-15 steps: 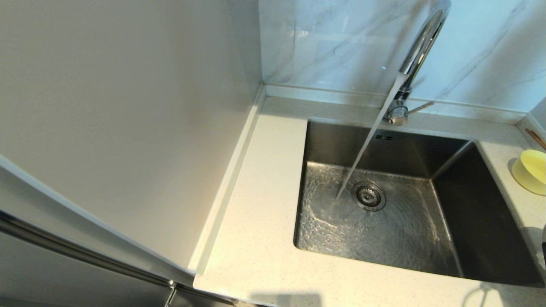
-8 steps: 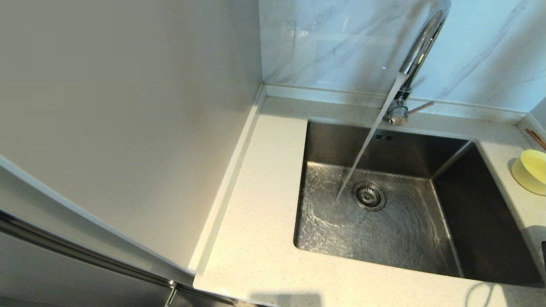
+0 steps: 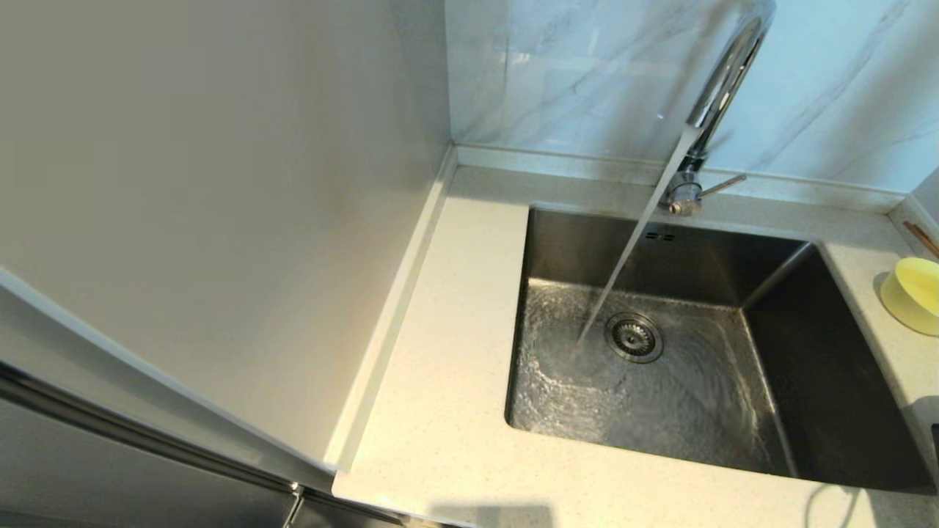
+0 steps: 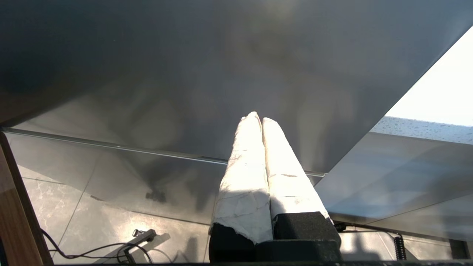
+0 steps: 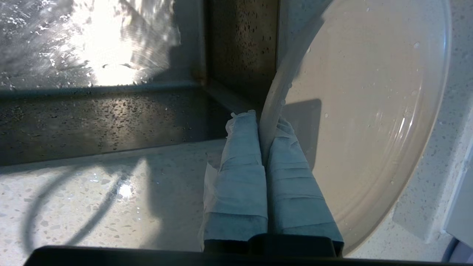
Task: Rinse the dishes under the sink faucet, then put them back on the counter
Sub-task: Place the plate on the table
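Water runs from the chrome faucet (image 3: pixel 722 81) into the steel sink (image 3: pixel 660 367) beside the drain strainer (image 3: pixel 633 337). The pale-yellow bowl (image 3: pixel 913 293) stands on the counter (image 3: pixel 455 367) at the sink's right. In the right wrist view my right gripper (image 5: pixel 265 117) is shut on the rim of the wet cream-white plate (image 5: pixel 369 103), held over the counter (image 5: pixel 92 192) by the sink's corner. The plate is out of the head view. My left gripper (image 4: pixel 257 117) is shut and empty, parked low in front of a cabinet.
A plain wall panel (image 3: pixel 220 220) rises along the counter's left side. A tiled wall stands behind the faucet, whose lever (image 3: pixel 722 185) points right. Brown sticks (image 3: pixel 923 238) lie by the far right back edge.
The dark bit of my right arm at the head view's right edge has slid lower and mostly out of frame. Water keeps running.
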